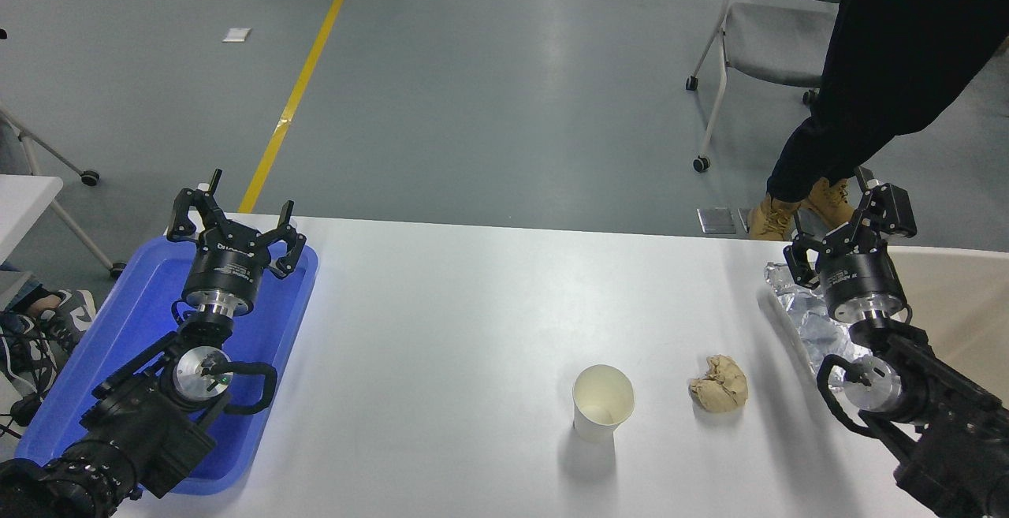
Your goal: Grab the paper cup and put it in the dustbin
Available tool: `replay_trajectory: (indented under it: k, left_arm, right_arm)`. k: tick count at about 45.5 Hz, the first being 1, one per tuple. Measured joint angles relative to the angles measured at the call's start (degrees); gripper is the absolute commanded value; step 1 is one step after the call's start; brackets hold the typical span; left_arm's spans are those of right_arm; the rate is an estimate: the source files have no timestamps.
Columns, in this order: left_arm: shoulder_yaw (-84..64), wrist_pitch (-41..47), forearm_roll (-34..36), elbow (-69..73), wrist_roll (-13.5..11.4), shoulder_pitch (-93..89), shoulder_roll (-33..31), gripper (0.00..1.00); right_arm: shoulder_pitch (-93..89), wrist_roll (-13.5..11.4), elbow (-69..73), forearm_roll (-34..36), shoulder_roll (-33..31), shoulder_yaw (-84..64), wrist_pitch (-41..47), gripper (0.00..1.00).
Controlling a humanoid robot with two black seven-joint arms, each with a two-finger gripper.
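Observation:
The paper cup [602, 402] stands upright on the white table [473, 329], right of centre near the front, its cream inside showing. The beige dustbin [958, 297] shows at the right edge, partly hidden behind my right arm. My right gripper [850, 226] hovers open at the table's far right, well behind and to the right of the cup, holding nothing. Over the blue tray at the lower left my left gripper [232, 222] stays parked, open and empty.
A crumpled tan paper ball [719, 384] lies just right of the cup. Crinkled silver foil [804, 317] lies beneath the right gripper. A blue tray [118, 344] fills the left edge. A person's legs [867, 92] and a wheeled chair [757, 37] stand beyond the table's far right.

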Motion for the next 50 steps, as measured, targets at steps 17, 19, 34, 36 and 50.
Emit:
replay_trajectory:
  k: [17, 19, 34, 36, 50]
  left_arm:
    - [0.00, 0.00, 0.00, 0.00, 0.00, 0.02, 0.00, 1.00]
    - [0.00, 0.00, 0.00, 0.00, 0.00, 0.02, 0.00, 1.00]
    - [0.00, 0.00, 0.00, 0.00, 0.00, 0.02, 0.00, 1.00]
    - [0.00, 0.00, 0.00, 0.00, 0.00, 0.02, 0.00, 1.00]
    - [0.00, 0.00, 0.00, 0.00, -0.01, 0.01, 0.00, 1.00]
  right_arm:
    - [0.40, 0.00, -0.14, -0.01, 0.01, -0.09, 0.03, 1.00]
    - [0.45, 0.00, -0.16, -0.01, 0.00, -0.10, 0.03, 1.00]
    - [0.88, -0.07, -0.25, -0.01, -0.15, -0.26, 0.06, 1.00]
    - [0.90, -0.07, -0.25, -0.01, -0.15, -0.28, 0.07, 1.00]
    - [1.11, -0.07, -0.31, -0.08, -0.16, -0.37, 0.11, 1.00]
